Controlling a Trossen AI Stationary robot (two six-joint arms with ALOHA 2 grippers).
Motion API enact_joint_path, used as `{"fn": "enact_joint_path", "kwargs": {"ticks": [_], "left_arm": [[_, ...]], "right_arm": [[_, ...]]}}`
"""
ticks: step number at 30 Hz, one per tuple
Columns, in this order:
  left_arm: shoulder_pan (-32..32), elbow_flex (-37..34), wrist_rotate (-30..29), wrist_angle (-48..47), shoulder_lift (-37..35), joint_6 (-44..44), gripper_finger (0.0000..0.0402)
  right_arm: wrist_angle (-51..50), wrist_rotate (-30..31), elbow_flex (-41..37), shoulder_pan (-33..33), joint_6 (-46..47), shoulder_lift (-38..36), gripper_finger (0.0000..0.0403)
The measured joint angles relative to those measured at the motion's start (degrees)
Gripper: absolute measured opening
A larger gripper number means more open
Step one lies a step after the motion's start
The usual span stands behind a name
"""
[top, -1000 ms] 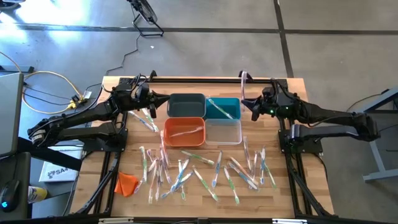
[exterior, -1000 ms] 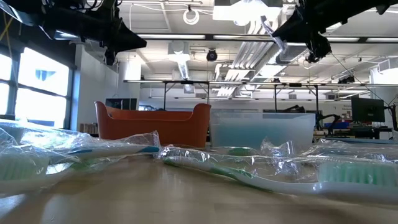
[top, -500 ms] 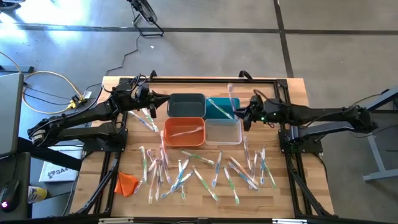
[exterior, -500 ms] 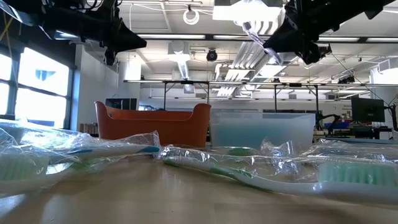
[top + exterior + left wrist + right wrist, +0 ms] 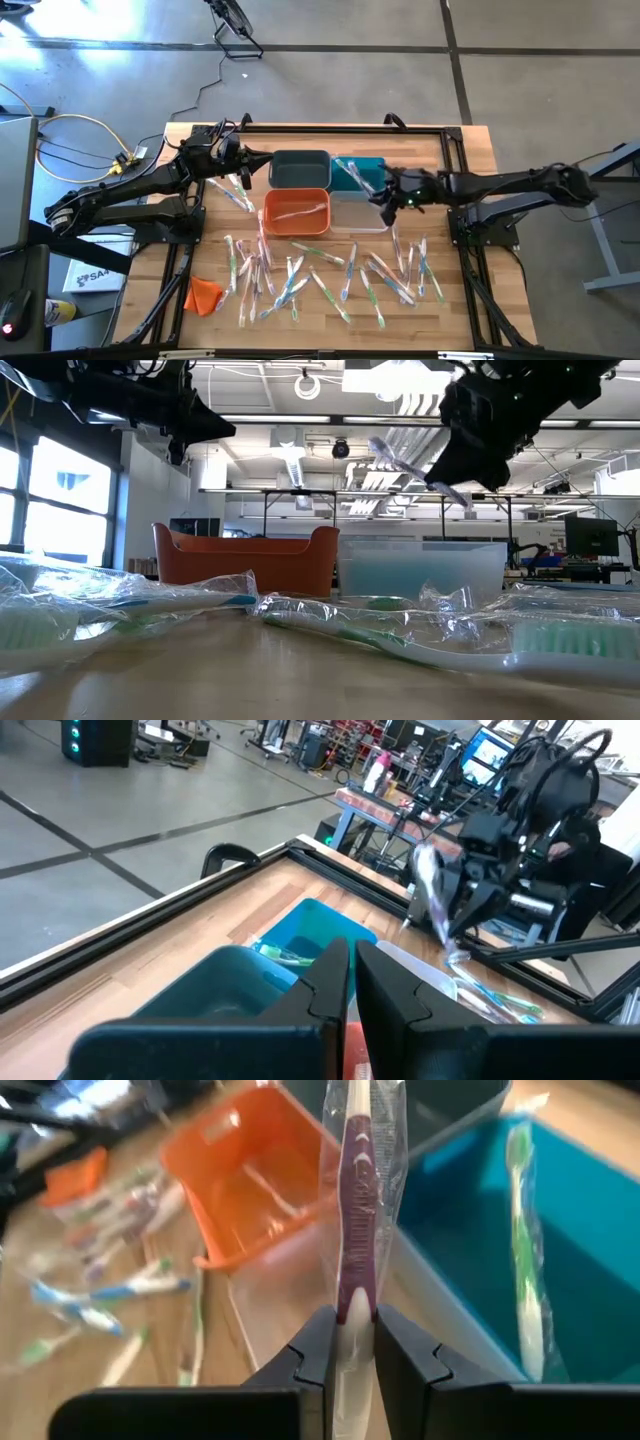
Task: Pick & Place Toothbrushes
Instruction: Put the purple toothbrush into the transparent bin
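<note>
One wrapped toothbrush [image 5: 357, 1200], purple-handled, is pinched by its lower end in the right jaws [image 5: 352, 1342], which hang above the seam where the clear bin [image 5: 362, 212] meets the teal bin [image 5: 362, 172]. That is the risk as I judge it: let go from here, the brush could catch a rim, tip into the wrong bin, or bridge two walls, since it slants well over with most of its length free above the grip. The slick wrapper may also slide in the pinch. The teal bin already holds a green brush [image 5: 527, 1270], the orange bin [image 5: 296, 211] a pale one, and the grey bin [image 5: 299, 168] sits just behind. Loose toothbrushes [image 5: 320, 275] lie scattered on the near half of the surface [image 5: 460, 145], with an orange cloth [image 5: 203, 294] at its left. The left jaws [image 5: 354, 982], pressed almost together and empty, wait beside the grey bin.
</note>
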Motion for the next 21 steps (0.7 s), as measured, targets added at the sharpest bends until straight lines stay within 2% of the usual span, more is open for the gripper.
{"fn": "enact_joint_path", "kwargs": {"ticks": [6, 21], "left_arm": [[0.0, 0.0, 0.02, -0.01, -0.01, 0.0, 0.0019], [0.0, 0.0, 0.07, -0.47, 0.0, 0.0, 0.0019]], "right_arm": [[0.09, -2.56, 0.0, 0.0, -1.92, 4.27, 0.0042], [1.89, -2.87, 0.0, 0.0, -9.08, 11.87, 0.0042]]}}
